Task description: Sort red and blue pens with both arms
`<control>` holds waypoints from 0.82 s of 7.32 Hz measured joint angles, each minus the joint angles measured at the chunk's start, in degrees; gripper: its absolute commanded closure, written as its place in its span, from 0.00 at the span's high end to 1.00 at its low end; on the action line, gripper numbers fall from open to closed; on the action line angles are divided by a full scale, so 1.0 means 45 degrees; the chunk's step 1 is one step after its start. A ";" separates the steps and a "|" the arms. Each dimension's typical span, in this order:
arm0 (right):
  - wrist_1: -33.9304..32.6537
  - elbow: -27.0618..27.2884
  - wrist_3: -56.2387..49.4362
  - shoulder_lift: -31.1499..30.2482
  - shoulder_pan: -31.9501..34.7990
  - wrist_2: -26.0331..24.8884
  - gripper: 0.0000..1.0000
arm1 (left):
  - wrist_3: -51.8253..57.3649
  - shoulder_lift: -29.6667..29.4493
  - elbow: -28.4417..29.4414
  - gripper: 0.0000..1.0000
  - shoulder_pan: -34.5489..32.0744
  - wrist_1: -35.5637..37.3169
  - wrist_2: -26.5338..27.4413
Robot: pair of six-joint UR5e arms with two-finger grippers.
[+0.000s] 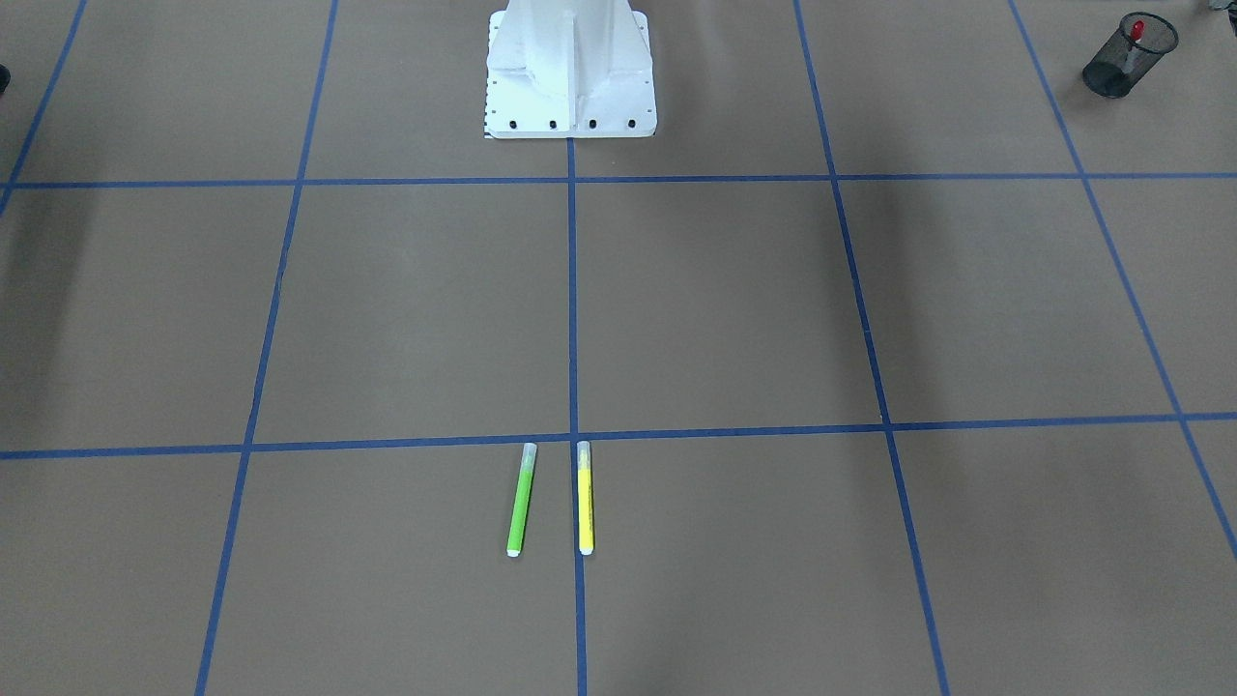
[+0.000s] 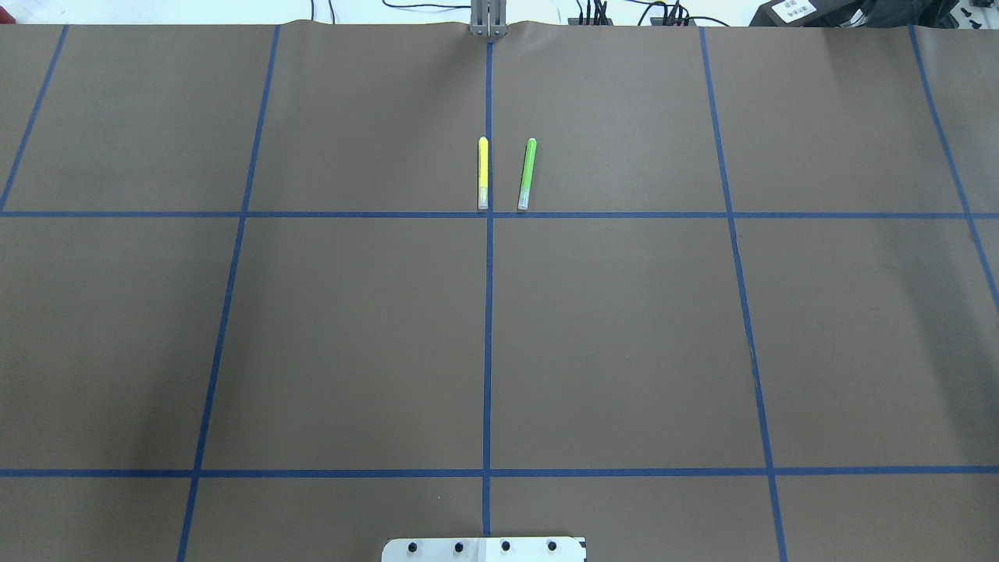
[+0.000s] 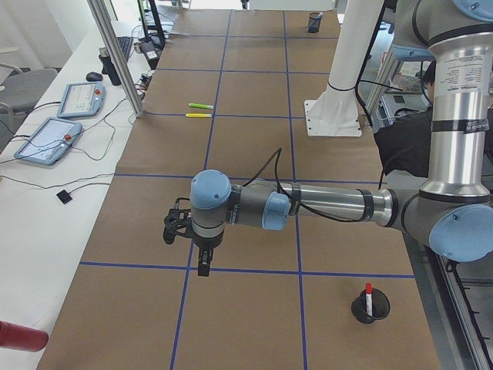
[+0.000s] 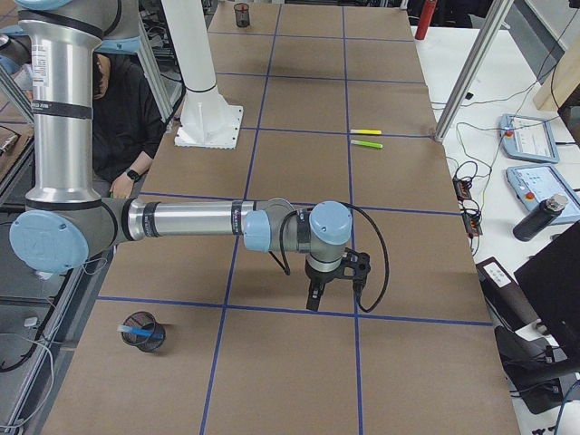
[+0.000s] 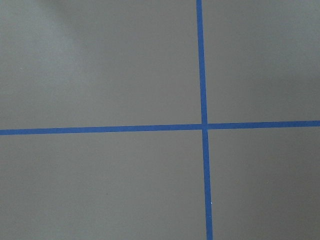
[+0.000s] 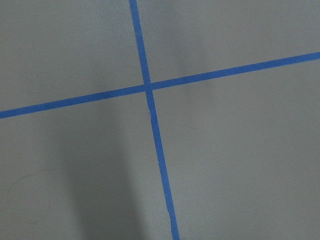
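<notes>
The red pen (image 1: 1136,34) stands upright in a black mesh cup (image 1: 1127,58) at the table corner on my left side; the exterior left view shows the same red pen (image 3: 368,297) in that cup (image 3: 370,308). In the exterior right view the blue pen (image 4: 141,334) lies inside another mesh cup (image 4: 144,332) near my right arm's base. My left gripper (image 3: 202,266) hangs over a tape crossing, and my right gripper (image 4: 312,297) does likewise. Both show only in the side views, so I cannot tell whether they are open or shut. The wrist views hold only brown table and blue tape.
A green marker (image 2: 527,173) and a yellow marker (image 2: 483,172) lie side by side at the far middle of the table. The white robot base (image 1: 570,72) stands at the near edge. A person (image 4: 122,118) sits behind the base. Tablets (image 3: 48,140) lie on the side bench.
</notes>
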 measured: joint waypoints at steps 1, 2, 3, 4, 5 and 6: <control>-0.0330 0.0033 -0.0019 0.0038 -0.0009 0.0000 0.99 | -0.0211 0.0021 0.0000 1.00 0.0133 -0.0001 0.0001; -0.0541 0.0068 -0.0033 0.0063 -0.0018 0.0006 0.99 | -0.0284 0.0092 0.0005 1.00 0.0233 0.0001 0.0001; -0.0656 0.0096 -0.0039 0.0084 -0.0022 0.0013 0.99 | -0.0292 0.0192 0.0011 1.00 0.0278 -0.0007 -0.0003; -0.0706 0.0107 -0.0041 0.0092 -0.0026 0.0014 0.99 | -0.0288 0.0271 0.0015 1.00 0.0293 -0.0019 -0.0012; -0.0718 0.0112 -0.0043 0.0093 -0.0026 0.0007 0.99 | -0.0283 0.0306 0.0017 1.00 0.0298 -0.0024 -0.0021; -0.0717 0.0120 -0.0043 0.0089 -0.0027 0.0003 0.99 | -0.0281 0.0316 0.0041 1.00 0.0302 -0.0026 -0.0026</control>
